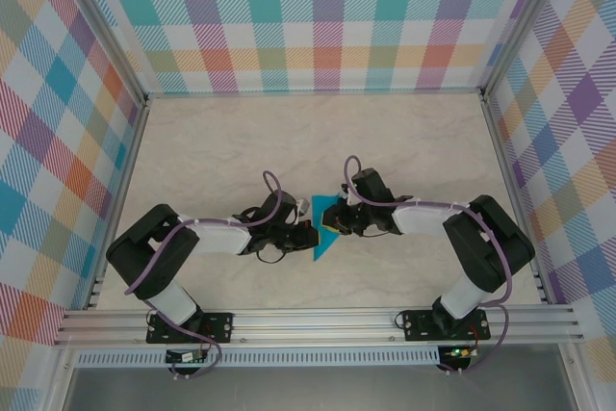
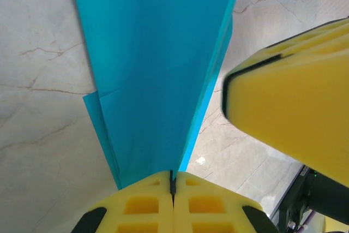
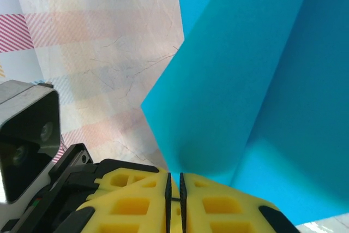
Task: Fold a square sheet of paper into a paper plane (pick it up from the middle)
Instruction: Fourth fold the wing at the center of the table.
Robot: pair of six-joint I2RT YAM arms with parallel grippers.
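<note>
1. As we seemingly worked a fold, our left gripper (image 2: pixel 172 183) clenched the square sheet of paper (image 1: pixel 323 245), our right gripper part open beside it, toward the table's (image 1: pixel 241 141) near edge.
2. We judged the next move needed the crease pressed flat.

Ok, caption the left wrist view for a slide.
Left gripper shut on the folded teal paper sheet, over the marbled table.

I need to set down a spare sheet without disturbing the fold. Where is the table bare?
Bare: the far half of the table, up to the checkered back wall. Crowded: the near centre, where the left gripper pinches the folded teal paper and the right gripper is part open over it.
</note>
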